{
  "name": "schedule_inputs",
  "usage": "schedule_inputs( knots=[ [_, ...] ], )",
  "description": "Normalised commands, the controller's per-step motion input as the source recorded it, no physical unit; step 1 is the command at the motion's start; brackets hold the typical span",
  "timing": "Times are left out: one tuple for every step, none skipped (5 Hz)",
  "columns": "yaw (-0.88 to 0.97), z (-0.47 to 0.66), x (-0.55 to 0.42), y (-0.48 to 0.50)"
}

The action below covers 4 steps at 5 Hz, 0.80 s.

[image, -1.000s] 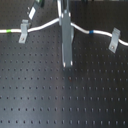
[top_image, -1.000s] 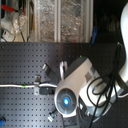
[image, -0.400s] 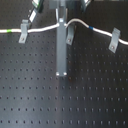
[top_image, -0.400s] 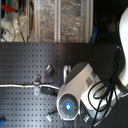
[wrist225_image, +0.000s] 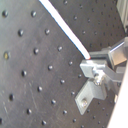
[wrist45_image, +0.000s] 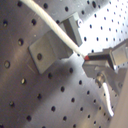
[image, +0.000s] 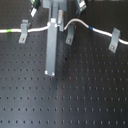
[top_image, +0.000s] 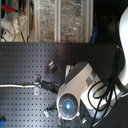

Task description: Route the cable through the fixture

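The cable (image: 80, 22) is a thin white cord. It runs from the first exterior view's left, past its green band (image: 10, 31), through the left fixture (image: 23, 32), and arcs past the blue band (image: 91, 28) to the right fixture (image: 115, 39). My gripper (image: 55, 25) is shut on the cable between the left and middle fixture (image: 70, 35). Both wrist views show the cord (wrist45_image: 52, 25) ending in the pinched fingertips (wrist225_image: 92, 65), with a grey fixture (wrist45_image: 50, 49) close beside. In the second exterior view the arm body (top_image: 75, 95) hides the gripper; the cable (top_image: 12, 86) shows at that view's left.
A black perforated board (image: 85, 90) carries everything. Clear shelving and clutter (top_image: 50, 20) stand behind it in the second exterior view. Black hoses (top_image: 107, 95) hang from the arm. Two small parts near the arm are mounted on the hand.
The gripper with the cable has shifted toward the first exterior view's left. The cable on its right has bulged up into an arc.
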Motion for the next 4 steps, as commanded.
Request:
schedule_inputs(
  knots=[
    [0.75, 0.08, 0.000, 0.000],
    [1.00, 0.10, 0.001, 0.000],
    [1.00, 0.07, 0.001, 0.000],
    [0.86, 0.01, -0.067, -0.127]
  ],
)
